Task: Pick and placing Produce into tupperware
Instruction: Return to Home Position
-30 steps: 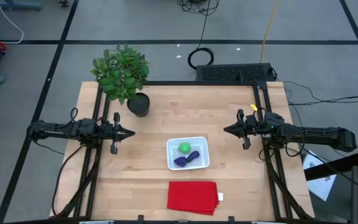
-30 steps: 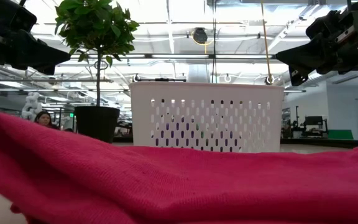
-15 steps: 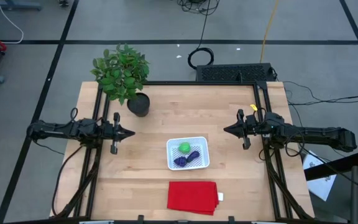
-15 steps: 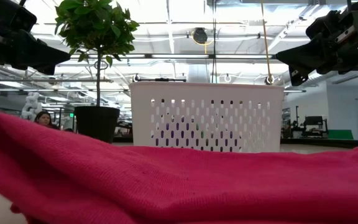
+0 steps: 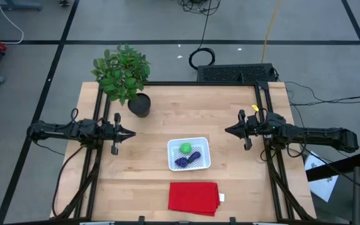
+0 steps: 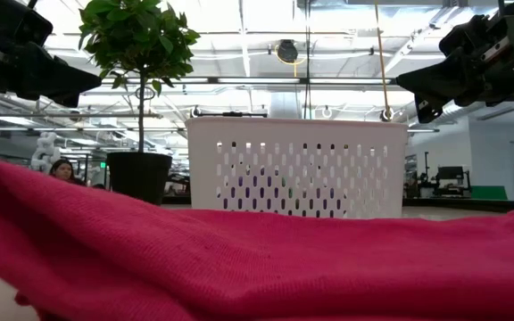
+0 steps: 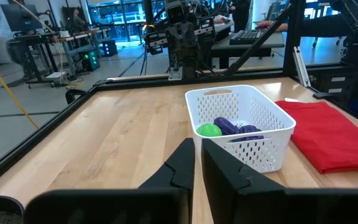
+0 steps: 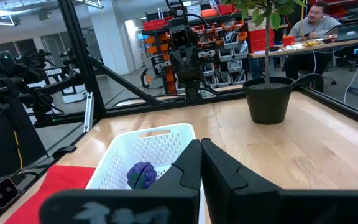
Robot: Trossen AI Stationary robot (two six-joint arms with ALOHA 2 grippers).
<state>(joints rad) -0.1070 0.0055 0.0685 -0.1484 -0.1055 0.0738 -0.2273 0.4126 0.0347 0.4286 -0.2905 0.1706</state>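
Note:
The white perforated tupperware (image 5: 189, 154) stands on the table's middle, seen also as a basket (image 6: 296, 167), (image 7: 240, 124), (image 8: 143, 155). Inside lie the round green item (image 5: 185, 148) (image 7: 208, 129), the rounded purple item (image 5: 181, 162) (image 8: 142, 173) and the elongated dark purple item (image 5: 195, 155) (image 7: 224, 125). My left gripper (image 5: 132, 133) (image 7: 197, 155) hovers shut at the table's left, pointing at the container. My right gripper (image 5: 227, 130) (image 8: 200, 155) hovers shut at the table's right, also pointing at it. Neither holds anything.
A potted leafy plant (image 5: 125, 76) stands at the table's far left corner. A folded red cloth (image 5: 193, 197) lies near the near edge, in front of the container, and fills the low view's bottom (image 6: 239, 259). People sit in the room beyond (image 8: 316, 22).

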